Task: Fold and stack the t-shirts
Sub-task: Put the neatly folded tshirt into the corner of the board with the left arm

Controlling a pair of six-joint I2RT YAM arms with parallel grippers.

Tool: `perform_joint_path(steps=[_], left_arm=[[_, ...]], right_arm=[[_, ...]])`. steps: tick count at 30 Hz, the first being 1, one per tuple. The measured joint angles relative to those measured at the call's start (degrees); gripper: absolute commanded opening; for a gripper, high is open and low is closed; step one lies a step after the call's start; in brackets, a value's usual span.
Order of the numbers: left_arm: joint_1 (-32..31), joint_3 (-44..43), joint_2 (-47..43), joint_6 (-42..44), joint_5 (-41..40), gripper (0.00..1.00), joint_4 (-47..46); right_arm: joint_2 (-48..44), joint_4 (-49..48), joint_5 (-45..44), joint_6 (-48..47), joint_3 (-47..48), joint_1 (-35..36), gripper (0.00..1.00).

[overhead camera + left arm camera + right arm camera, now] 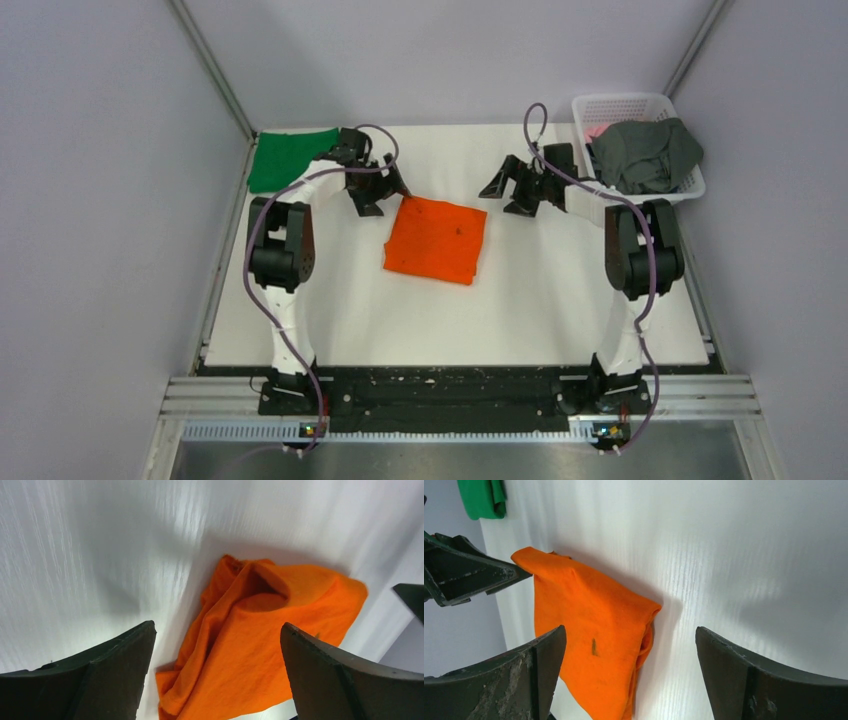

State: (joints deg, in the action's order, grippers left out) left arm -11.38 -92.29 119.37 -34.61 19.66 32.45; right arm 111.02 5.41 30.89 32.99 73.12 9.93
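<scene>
Fingers (330, 680) partly hide orange t-shirt (250, 645).

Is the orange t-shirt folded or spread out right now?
Folded: the orange t-shirt lies as a compact square, with doubled layers visible at its edge.

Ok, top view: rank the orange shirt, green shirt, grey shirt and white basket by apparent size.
1. White plastic lattice basket.
2. Folded bright orange cloth t-shirt and crumpled dark grey t-shirt: too alike to rank.
3. Green cloth t-shirt, partly behind the left arm.
</scene>
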Motion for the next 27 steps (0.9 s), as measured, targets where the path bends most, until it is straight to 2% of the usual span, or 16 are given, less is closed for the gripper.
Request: perform_joint_path(steps=[6, 9, 13, 14, 16, 17, 20, 22, 27], left_arm=[[-2.3, 3.9, -0.4, 5.4, -0.3, 0.98, 1.5], [-4.9, 2.4, 0.5, 7.4, -1.4, 0.85, 2.3], [-8.0, 0.7, 1.9, 9.0, -3.6, 0.49, 3.1], [-8.6, 0.6, 2.1, 8.8, -4.5, 0.36, 3.4], [-10.3, 0.5, 2.3, 8.7, -9.2, 0.04, 4.5], [-11.3, 0.4, 2.4, 8.2, -12.2, 0.00, 5.1], [-14.8, -2.3, 3.2, 6.4, -22.8, 0.00, 8.1], [-16.6, -4.2, 4.0, 5.7, -27.1, 0.00, 10.1], [-17.6, -16.0, 10.6, 6.1, -43.5, 0.00, 17.5]], right_arm=[[-7.8, 0.4, -2.3, -3.0, -4.7, -0.1, 0.99], [-10.6, 0.3, -2.4, -3.9, -6.8, -0.1, 0.99], [-12.3, 1.0, -3.3, -4.9, -9.2, -0.1, 0.99], [-12.7, 1.4, -3.7, -5.0, -10.0, -0.1, 0.99], [-13.5, 1.9, -4.3, -5.4, -11.4, -0.1, 0.99], [-14.0, 2.2, -4.7, -5.6, -12.1, -0.1, 0.99], [-15.4, 2.9, -5.8, -6.2, -13.7, -0.1, 0.99], [-16.5, 3.3, -6.4, -6.6, -14.3, -0.1, 0.99], [-19.7, 4.6, -8.9, -8.8, -14.9, -0.1, 0.99]])
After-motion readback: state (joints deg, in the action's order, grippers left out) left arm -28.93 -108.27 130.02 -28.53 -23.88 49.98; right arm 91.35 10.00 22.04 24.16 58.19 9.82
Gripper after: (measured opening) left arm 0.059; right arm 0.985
